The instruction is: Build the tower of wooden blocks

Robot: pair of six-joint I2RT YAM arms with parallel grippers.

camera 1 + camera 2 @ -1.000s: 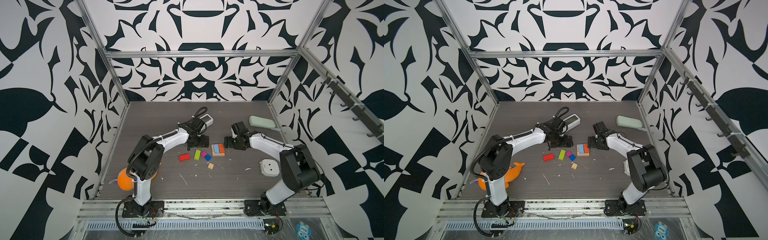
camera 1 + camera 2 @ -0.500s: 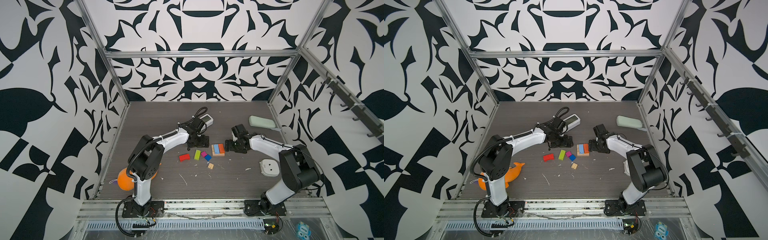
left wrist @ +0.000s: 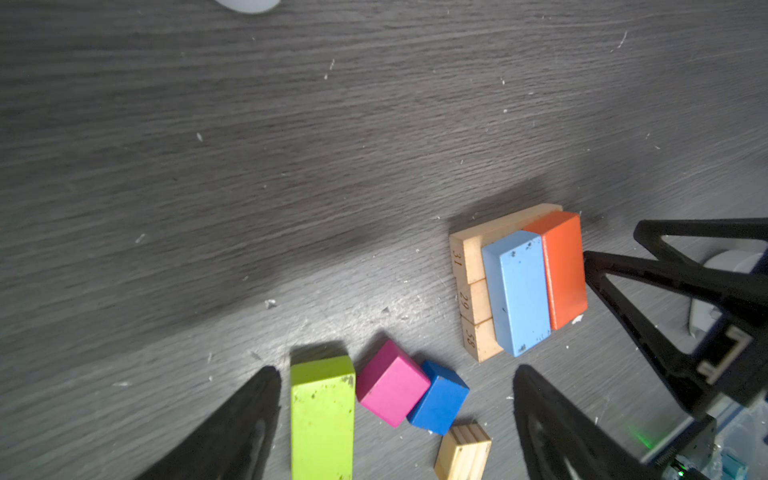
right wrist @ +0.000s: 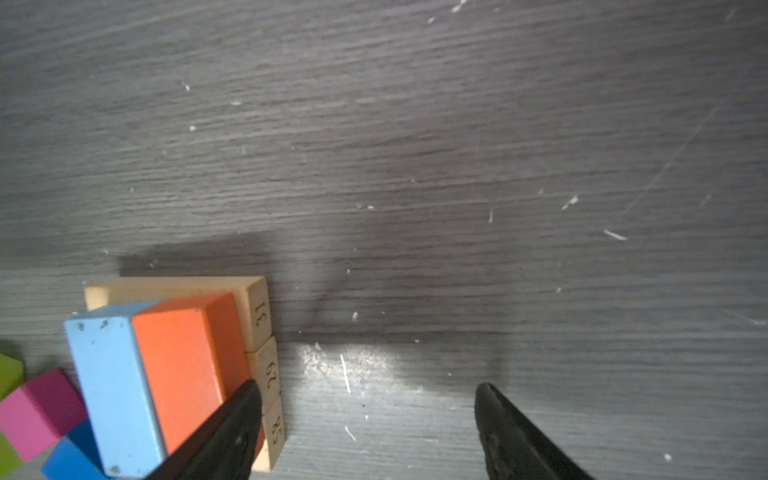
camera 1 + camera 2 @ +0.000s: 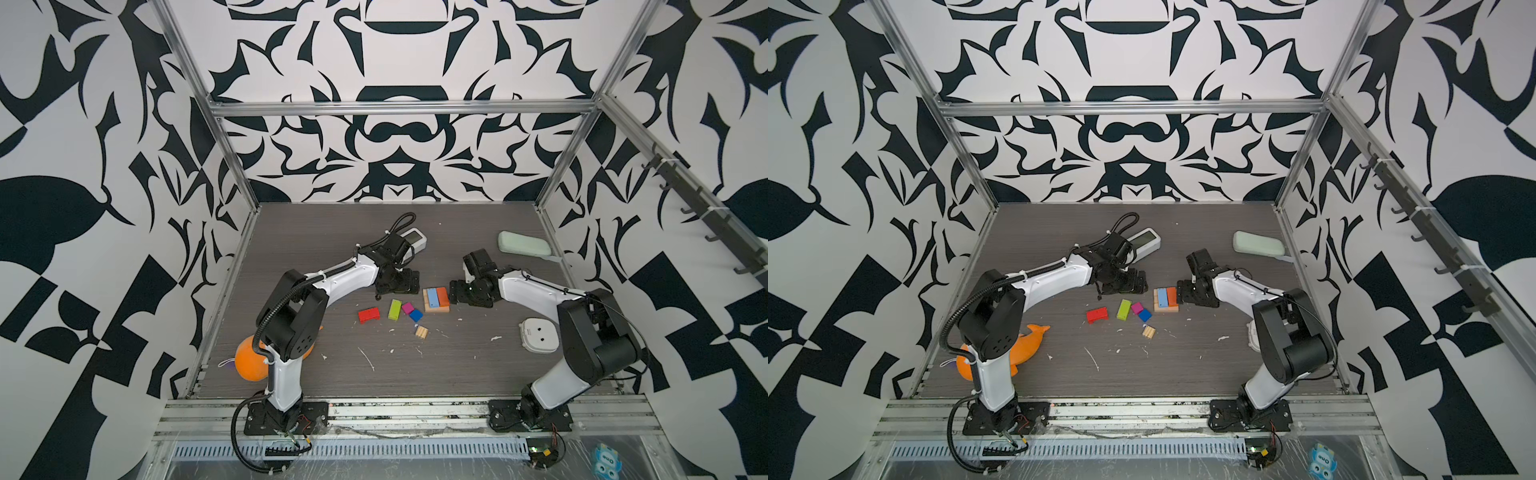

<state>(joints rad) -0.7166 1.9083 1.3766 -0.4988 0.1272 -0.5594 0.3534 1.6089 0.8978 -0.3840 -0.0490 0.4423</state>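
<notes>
The tower [image 5: 436, 300] is three tan bars [image 3: 471, 299] side by side on the worktop [image 5: 316, 232], with a light blue bar [image 3: 517, 291] and an orange bar [image 3: 563, 268] lying across them. The right hand [image 4: 368, 388] is spread apart and empty, one finger seemingly touching the orange bar's side. The left hand [image 3: 395, 372], also apart and empty, hangs near the lime green bar [image 3: 322, 415], magenta cube [image 3: 390, 384] and dark blue cube [image 3: 438, 399]. A red bar [image 5: 369, 315] lies just beside them.
</notes>
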